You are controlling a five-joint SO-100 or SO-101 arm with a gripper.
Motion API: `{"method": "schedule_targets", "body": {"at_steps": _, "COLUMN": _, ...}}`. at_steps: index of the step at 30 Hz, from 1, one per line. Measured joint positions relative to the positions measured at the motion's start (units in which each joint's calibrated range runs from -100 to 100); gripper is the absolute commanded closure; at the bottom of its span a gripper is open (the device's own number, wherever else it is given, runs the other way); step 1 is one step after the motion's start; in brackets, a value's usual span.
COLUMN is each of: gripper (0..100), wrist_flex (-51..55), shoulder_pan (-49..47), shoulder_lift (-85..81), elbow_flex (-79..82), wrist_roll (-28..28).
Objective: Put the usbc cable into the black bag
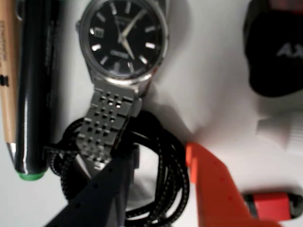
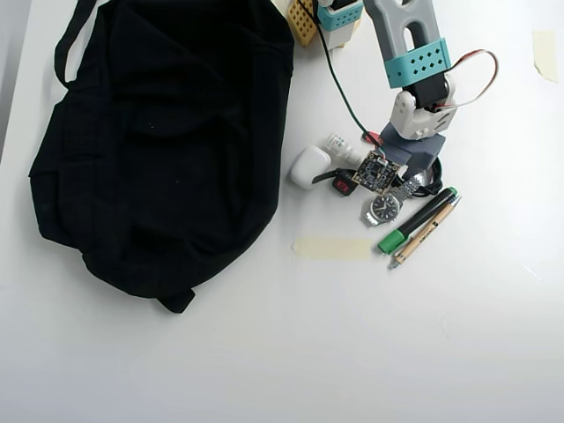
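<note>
The USB-C cable (image 1: pixel 163 184) is a black braided coil lying on the white table, partly under the band of a steel watch (image 1: pixel 123 40). My gripper (image 1: pixel 158 189) is open just above the coil, with its dark finger (image 1: pixel 102 198) on the coil's left side and its orange finger (image 1: pixel 213 189) just right of the coil. In the overhead view my arm (image 2: pixel 414 115) covers most of the cable (image 2: pixel 433 181), and the fingers are hidden under the wrist. The black bag (image 2: pixel 159 150) lies flat at the left, well apart from the cable.
A green-tipped black marker (image 1: pixel 31 90) and a wooden pen (image 1: pixel 8 71) lie left of the watch. A black object (image 1: pixel 277 52), a white piece (image 1: pixel 281 130) and a small red item (image 1: pixel 270 205) lie to the right. A white case (image 2: pixel 308 166) and tape strip (image 2: pixel 333 248) lie between the arm and the bag.
</note>
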Motion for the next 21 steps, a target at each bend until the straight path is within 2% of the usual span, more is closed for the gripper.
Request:
{"method": "schedule_targets", "body": {"at_steps": 10, "gripper": 88, "wrist_flex": 0.0, "shoulder_pan": 0.0, "shoulder_lift": 0.0, "elbow_flex": 0.68, "wrist_roll": 1.56}}
{"method": "schedule_targets", "body": {"at_steps": 15, "gripper": 99, "wrist_flex": 0.0, "shoulder_pan": -0.07, "shoulder_lift": 0.0, "elbow_flex": 1.02, "wrist_roll": 1.86}}
{"method": "schedule_targets", "body": {"at_steps": 21, "gripper": 98, "wrist_flex": -0.51, "shoulder_pan": -0.44, "shoulder_lift": 0.33, "elbow_flex": 1.45, "wrist_roll": 2.05}}
